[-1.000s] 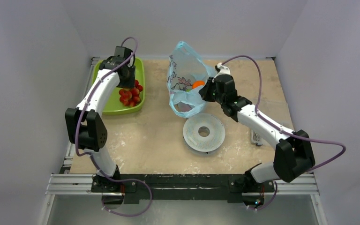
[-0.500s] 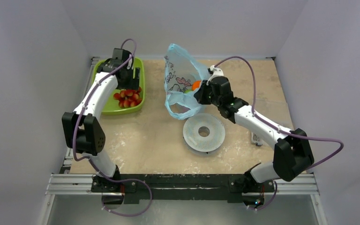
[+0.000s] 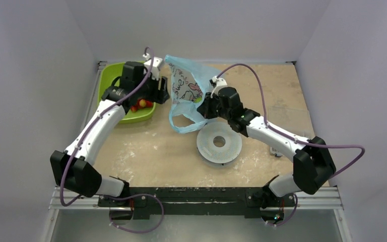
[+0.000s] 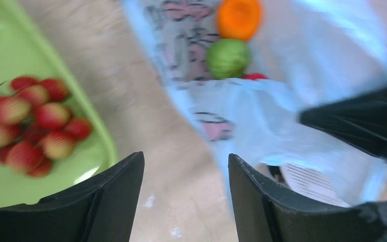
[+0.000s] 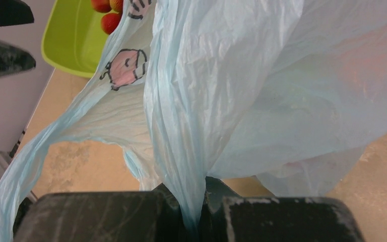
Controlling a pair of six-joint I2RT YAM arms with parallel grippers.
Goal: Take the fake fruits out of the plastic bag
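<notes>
The table (image 3: 156, 151) carries everything, and the plastic bag (image 3: 186, 88) (image 4: 292, 131) (image 5: 262, 91) sits near its far middle. It is a light-blue crinkled film with a white panel of pink cartoon figures. One loop handle droops from the bag's near side.

Left of the bag lies a lime-green tray (image 3: 112, 75) (image 4: 10, 50) (image 5: 68, 45), close to the bag. Whether they touch cannot be told. On the bag's near side, just beside the drooping handle, lies a white round disc (image 3: 229, 146) with a hole at its centre.

The right tool (image 3: 204, 106) (image 5: 201, 201) is at the bag's right edge. Its jaws are clamped together on a gathered fold of the film, which rises from between them in the right wrist view.

The left tool (image 3: 162, 93) (image 4: 185, 159) is at the bag's left side, between bag and tray. Its jaws stand apart with nothing between them.

A cluster of small red balls (image 3: 142, 104) (image 4: 27, 123) (image 5: 108, 12) rests in the tray, left of the bag.

Inside the bag, the blurred left wrist view shows an orange fruit (image 4: 238, 17), with a green fruit (image 4: 228, 58) just beside it. A red piece (image 4: 254, 76) peeks over a fold of film next to the green one.
</notes>
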